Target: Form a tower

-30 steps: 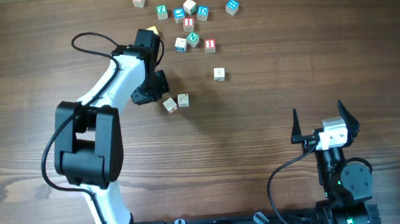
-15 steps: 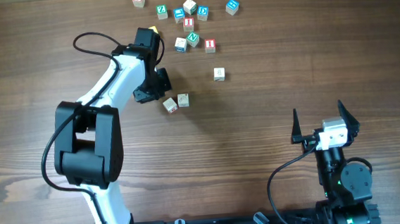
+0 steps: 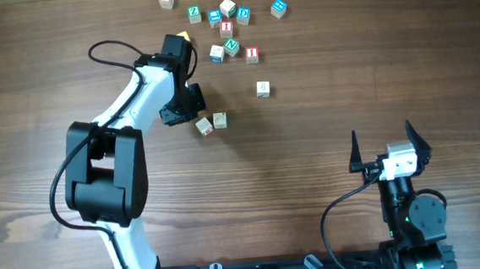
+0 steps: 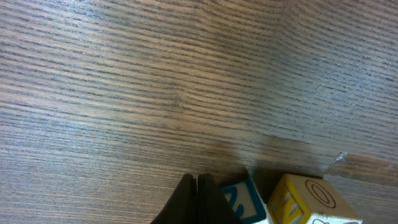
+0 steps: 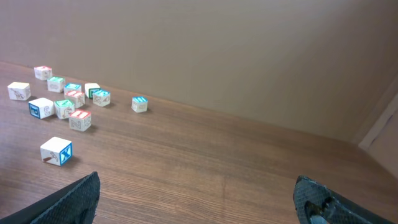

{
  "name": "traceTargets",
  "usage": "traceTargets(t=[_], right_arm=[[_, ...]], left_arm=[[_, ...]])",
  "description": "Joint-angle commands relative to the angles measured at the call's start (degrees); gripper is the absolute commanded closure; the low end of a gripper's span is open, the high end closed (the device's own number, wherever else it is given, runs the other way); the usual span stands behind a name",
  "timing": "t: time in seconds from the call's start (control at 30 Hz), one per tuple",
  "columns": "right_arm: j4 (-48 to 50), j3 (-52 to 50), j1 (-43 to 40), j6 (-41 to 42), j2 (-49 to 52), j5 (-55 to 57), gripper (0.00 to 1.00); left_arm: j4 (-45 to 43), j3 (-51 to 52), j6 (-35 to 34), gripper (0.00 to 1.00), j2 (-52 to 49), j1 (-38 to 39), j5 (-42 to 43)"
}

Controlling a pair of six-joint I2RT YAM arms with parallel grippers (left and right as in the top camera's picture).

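Still, left gripper (image 4: 198,186) stays pinched shut and right gripper (image 3: 382,141) stays spread wide.

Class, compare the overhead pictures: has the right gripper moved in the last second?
No. The right gripper keeps its place, judged against the lone cube.

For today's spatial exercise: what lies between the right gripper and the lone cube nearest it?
Nothing: the overhead view shows bare table between the right gripper and that lone cube.
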State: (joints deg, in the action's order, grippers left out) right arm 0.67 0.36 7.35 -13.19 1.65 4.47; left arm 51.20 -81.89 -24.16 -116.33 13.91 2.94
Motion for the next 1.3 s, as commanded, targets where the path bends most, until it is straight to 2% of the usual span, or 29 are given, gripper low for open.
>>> traceTargets(t=[0.0, 1.27], right_arm=[[0.11, -0.07, 0.2, -0.31, -0.24, -0.92, 0.0], [0.13, -0.07, 0.2, -0.31, -0.24, -0.92, 0.0]], left_arm=[[-0.11, 0.35, -0.07, 0.95, -0.04, 0.13, 0.5], [2.45, 0.35, -0.09, 0.96, -0.04, 0.13, 3.06]])
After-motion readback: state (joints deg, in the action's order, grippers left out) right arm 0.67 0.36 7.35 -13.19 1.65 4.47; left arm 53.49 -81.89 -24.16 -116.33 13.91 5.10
